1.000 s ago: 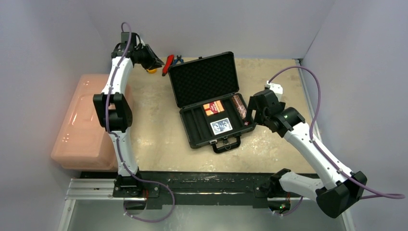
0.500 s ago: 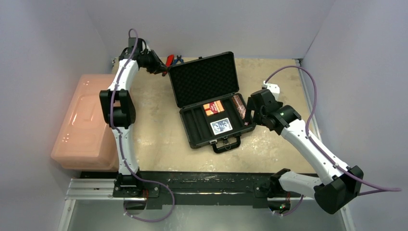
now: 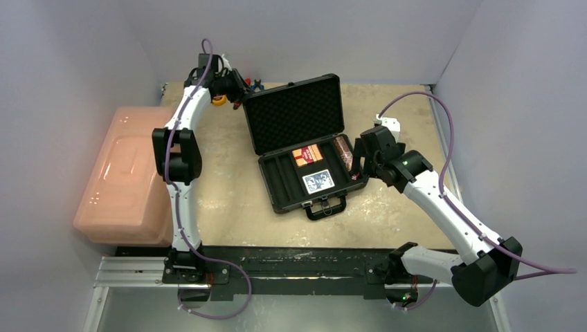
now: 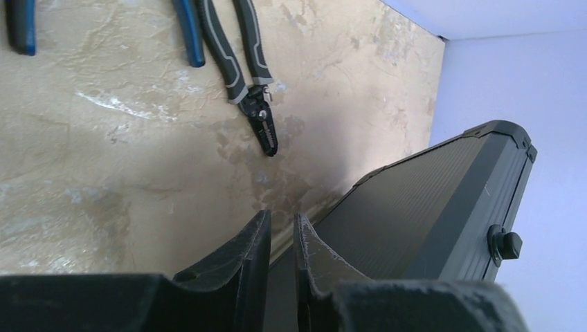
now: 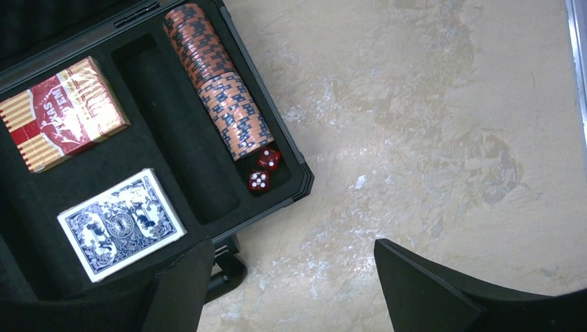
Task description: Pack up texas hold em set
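The black case (image 3: 282, 181) lies open mid-table, foam-lined lid (image 3: 294, 114) upright, handle (image 3: 325, 206) towards me. Inside are a red deck (image 5: 61, 114), a blue deck (image 5: 121, 225), a row of reddish chips (image 5: 221, 90) in the right slot and two red dice (image 5: 264, 169) at its near end. My right gripper (image 5: 294, 256) is open and empty, above the case's right front corner (image 3: 360, 162). My left gripper (image 4: 282, 221) is shut and empty, just behind the lid's far left edge (image 3: 239, 93); the lid's ribbed back (image 4: 429, 207) is beside its fingers.
A large pink bin (image 3: 124, 176) stands at the table's left edge. Grey-handled pliers (image 4: 249, 76) and a blue-handled tool (image 4: 187, 31) lie on the table behind the lid. A yellow tape measure (image 3: 219, 100) sits under my left arm. White walls enclose the table.
My left arm has swung right along the back of the table, up to the lid's far left edge. My right gripper has stayed put by the case.
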`<state>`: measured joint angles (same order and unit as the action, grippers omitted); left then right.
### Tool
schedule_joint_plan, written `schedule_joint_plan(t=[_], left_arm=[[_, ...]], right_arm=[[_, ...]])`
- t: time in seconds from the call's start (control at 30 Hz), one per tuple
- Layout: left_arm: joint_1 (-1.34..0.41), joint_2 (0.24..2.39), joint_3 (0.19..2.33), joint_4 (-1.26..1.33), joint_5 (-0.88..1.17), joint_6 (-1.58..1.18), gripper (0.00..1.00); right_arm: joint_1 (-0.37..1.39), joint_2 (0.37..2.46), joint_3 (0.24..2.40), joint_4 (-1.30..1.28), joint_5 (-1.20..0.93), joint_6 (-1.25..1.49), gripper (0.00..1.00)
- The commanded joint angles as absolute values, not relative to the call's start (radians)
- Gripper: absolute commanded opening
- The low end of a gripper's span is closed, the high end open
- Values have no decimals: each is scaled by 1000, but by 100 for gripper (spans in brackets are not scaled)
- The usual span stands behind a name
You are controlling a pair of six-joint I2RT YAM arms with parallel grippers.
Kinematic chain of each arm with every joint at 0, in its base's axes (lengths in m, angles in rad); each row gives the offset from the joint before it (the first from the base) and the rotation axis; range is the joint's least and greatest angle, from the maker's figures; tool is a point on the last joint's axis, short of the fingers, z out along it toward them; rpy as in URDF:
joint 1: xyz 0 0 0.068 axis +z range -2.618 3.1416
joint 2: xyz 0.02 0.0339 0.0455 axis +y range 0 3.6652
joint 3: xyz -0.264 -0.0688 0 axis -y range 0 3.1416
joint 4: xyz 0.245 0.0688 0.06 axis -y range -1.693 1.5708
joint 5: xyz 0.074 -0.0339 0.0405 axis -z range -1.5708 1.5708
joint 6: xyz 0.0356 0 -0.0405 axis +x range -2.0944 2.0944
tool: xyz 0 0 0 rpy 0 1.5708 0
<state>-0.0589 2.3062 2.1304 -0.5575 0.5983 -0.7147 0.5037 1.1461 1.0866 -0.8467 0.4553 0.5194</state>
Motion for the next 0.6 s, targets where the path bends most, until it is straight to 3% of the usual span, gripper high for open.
schedule_joint_plan(t=[0.0,0.57], left_arm=[[-97,2286,2133,-534,686,-694,17],[-146,2193,2037,-510,711,-666,16]], right_arm=[[502,1147,1124,-812,480,504,89],[501,1139,1139,-805,460,494,88]])
